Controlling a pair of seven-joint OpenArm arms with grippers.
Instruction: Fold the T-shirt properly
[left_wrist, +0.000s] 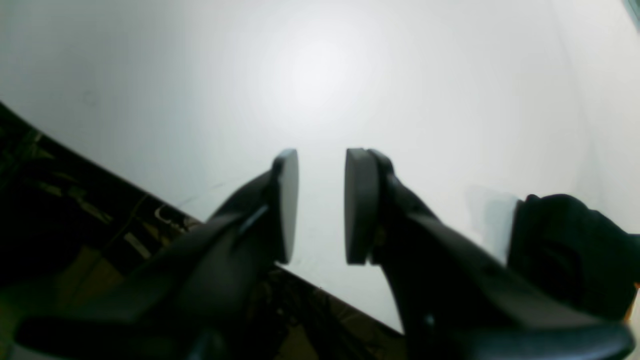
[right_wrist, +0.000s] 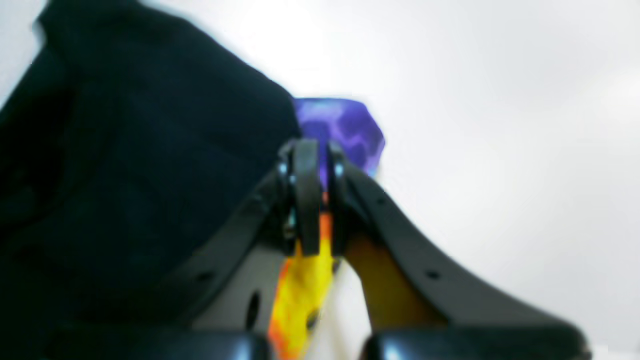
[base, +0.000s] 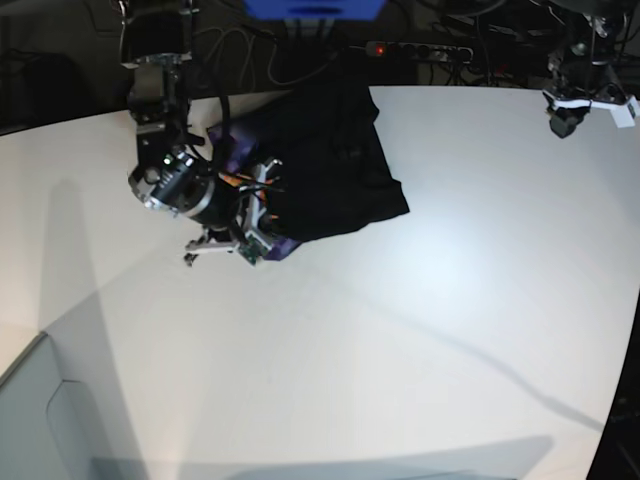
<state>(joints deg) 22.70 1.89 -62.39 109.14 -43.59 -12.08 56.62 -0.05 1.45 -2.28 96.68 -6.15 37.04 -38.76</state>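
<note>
Here, at about ten o'clock on the white table (base: 420, 330) in the base view, my right gripper (right_wrist: 320, 195) is shut and empty in the air above the edge of the T-shirt (base: 330, 170), with the purple-blue patch (right_wrist: 345, 125) showing just past my fingertips and the orange-yellow print (right_wrist: 305, 290) lying below them and trailing back toward my wrist. The rest of the black shirt lies bunched on the table toward twelve o'clock, below that gripper. Far over at two o'clock, near the table's edge, my left gripper (left_wrist: 321, 205) hangs well apart from the shirt with its jaws parted and only bare table between the pads (left_wrist: 360, 205).
</note>
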